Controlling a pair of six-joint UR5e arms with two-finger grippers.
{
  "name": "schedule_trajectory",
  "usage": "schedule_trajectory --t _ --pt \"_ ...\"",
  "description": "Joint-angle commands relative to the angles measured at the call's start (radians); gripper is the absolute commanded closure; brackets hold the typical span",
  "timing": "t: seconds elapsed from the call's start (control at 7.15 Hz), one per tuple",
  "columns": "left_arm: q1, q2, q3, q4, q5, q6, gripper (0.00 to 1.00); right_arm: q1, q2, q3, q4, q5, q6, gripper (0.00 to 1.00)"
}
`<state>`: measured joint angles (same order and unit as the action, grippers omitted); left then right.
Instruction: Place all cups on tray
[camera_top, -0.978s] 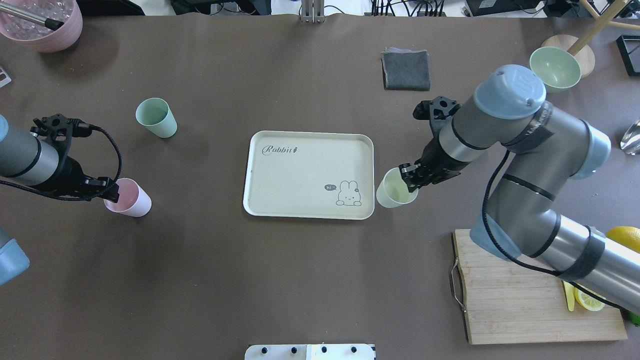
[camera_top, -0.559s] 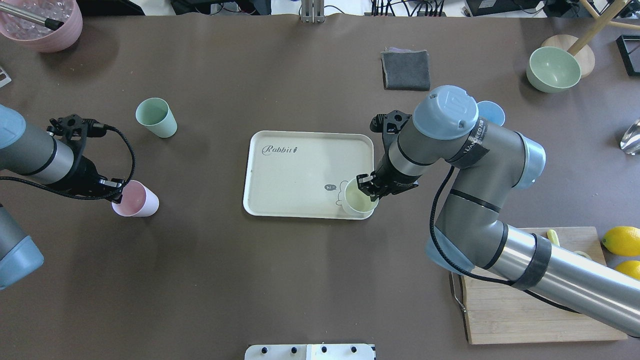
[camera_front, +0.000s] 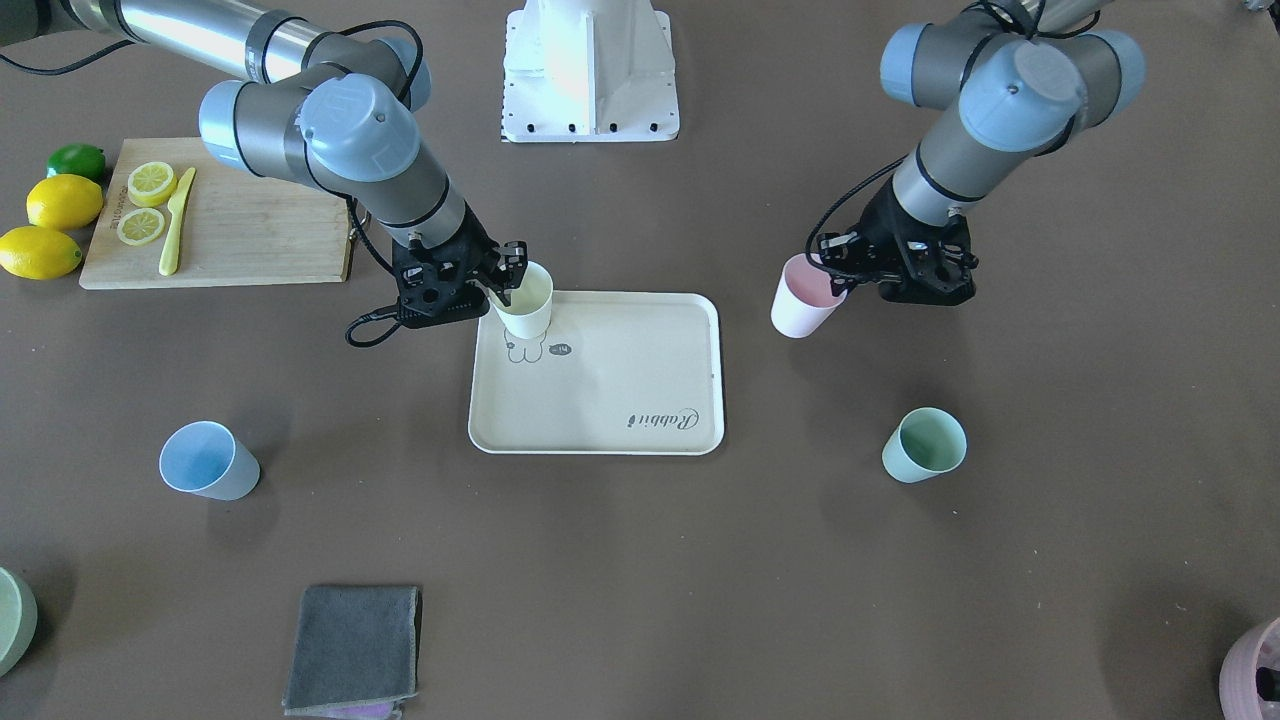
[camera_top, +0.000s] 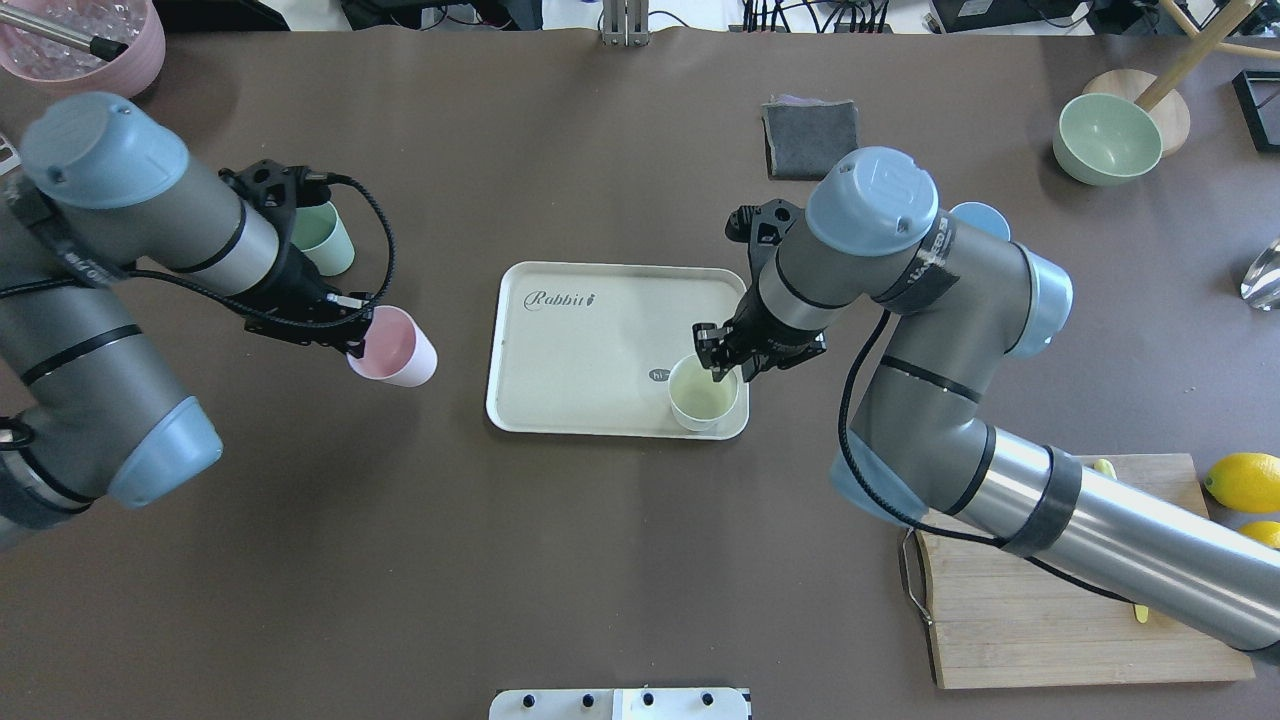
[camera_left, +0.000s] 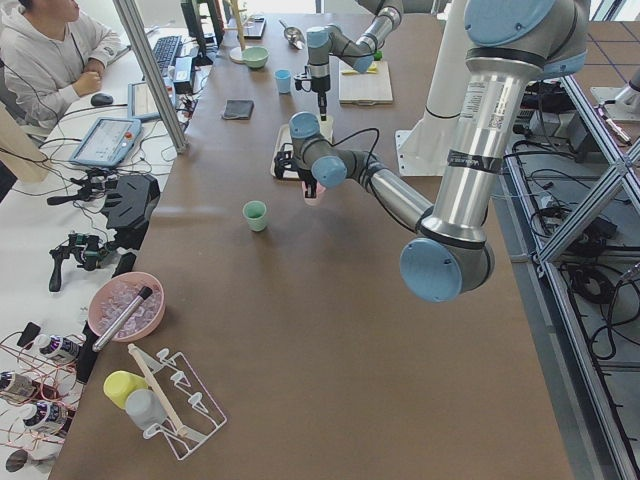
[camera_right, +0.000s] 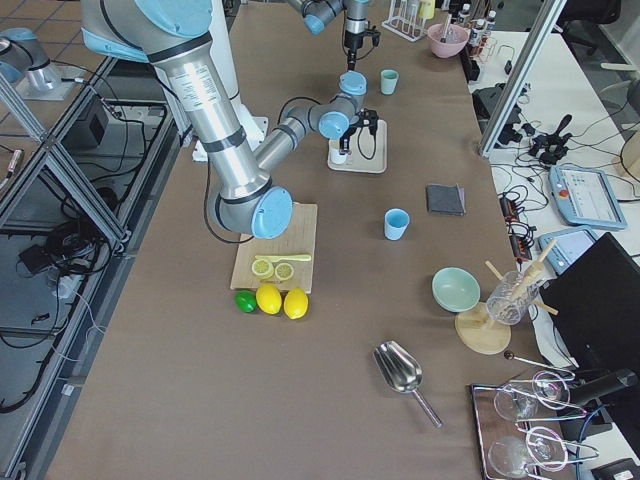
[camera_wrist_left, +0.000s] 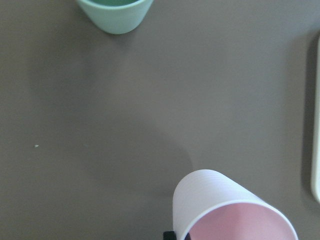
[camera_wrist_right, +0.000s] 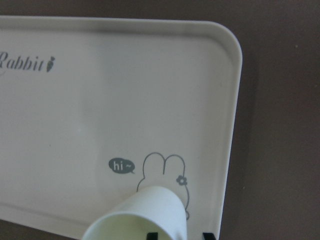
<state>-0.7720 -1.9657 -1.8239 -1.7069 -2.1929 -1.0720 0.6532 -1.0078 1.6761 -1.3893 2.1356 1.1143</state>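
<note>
Four cups showed: the right gripper (camera_top: 722, 362) was letting go of the rim of the cream cup (camera_top: 703, 395) over the bunny corner of the tray (camera_top: 600, 340), while the left gripper (camera_top: 352, 340) grasped the tilted pink cup (camera_top: 395, 348) off the tray's opposite short side. The green cup (camera_top: 330, 245) stood farther out on that side, and the blue cup (camera_front: 207, 461) well beyond the tray's bunny end.

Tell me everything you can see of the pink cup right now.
The pink cup is a plain, handleless tumbler, matte plastic by its look, paler outside than in, with nothing visible inside. The left gripper holds it by the rim with its fingers. Mouth up, it seems lifted off the table, judging by its shadow, beside the tray but not over it. Nothing else touches it.
</note>
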Motion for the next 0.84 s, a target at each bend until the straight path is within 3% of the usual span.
schedule_trajectory --t 0.0,0.28,0.7 --pt "0.066 -0.151 0.095 0.029 0.079 -0.106 1.00 0.197 -0.064 0.002 -0.010 0.137 -0.096 0.00" --pt "0.114 -0.185 0.121 0.027 0.107 -0.175 1.00 0.296 -0.144 -0.038 -0.013 0.139 -0.340 0.00" --pt "0.164 -0.214 0.156 0.026 0.157 -0.207 1.00 0.364 -0.150 -0.157 -0.008 0.124 -0.496 0.00"
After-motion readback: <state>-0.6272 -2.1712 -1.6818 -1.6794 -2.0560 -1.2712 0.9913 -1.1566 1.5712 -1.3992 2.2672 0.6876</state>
